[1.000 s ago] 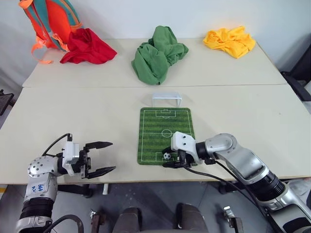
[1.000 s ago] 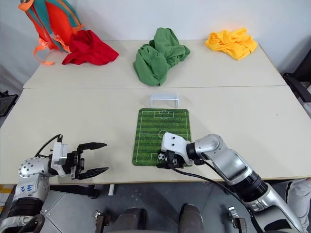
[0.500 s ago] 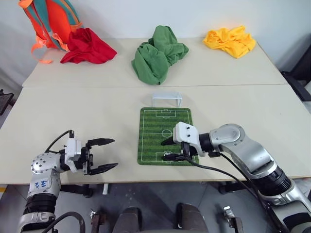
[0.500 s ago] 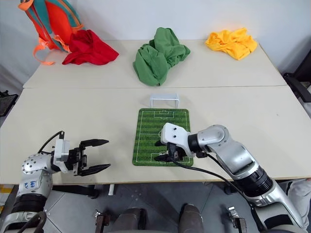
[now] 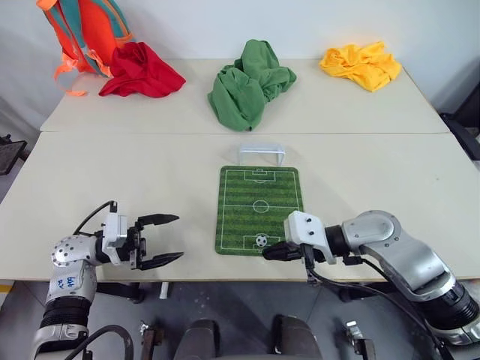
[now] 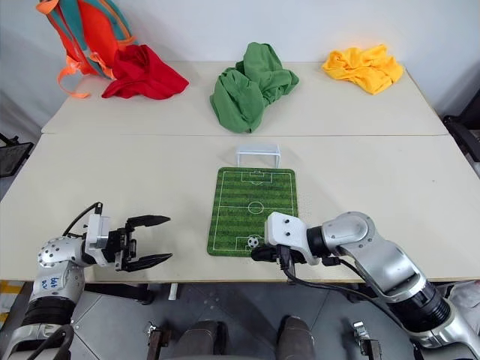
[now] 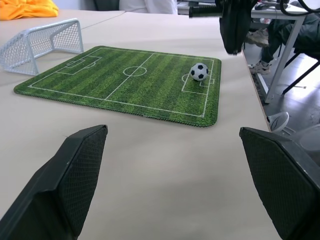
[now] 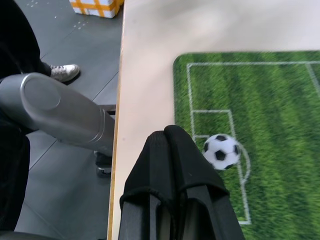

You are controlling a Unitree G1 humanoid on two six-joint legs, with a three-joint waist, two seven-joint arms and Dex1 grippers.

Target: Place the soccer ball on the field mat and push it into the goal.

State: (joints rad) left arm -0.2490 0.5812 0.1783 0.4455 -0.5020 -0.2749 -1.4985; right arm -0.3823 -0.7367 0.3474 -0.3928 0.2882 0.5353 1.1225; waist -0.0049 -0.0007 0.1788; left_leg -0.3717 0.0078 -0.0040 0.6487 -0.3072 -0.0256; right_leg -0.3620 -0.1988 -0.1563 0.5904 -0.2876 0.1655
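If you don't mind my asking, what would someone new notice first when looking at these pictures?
Most likely the green field mat near the table's front edge, with the tiny soccer ball resting at its near end and the white goal just beyond its far end. The right pincer, shut and empty, sits close beside the ball. Along the far table lie red, green and yellow cloths.

Looks like a robot test lab or office-type workroom. Two plain beige tables point(image 5: 150, 172) pushed together against a bare white wall point(image 5: 225, 22), grey tiled floor point(image 8: 75, 50) underneath. Staged props scattered about: backpack point(image 5: 82, 34), bunched-up red point(image 5: 142, 71), green point(image 5: 247, 82) and yellow clothes point(image 5: 360, 64), toy soccer mat point(image 5: 259, 206).
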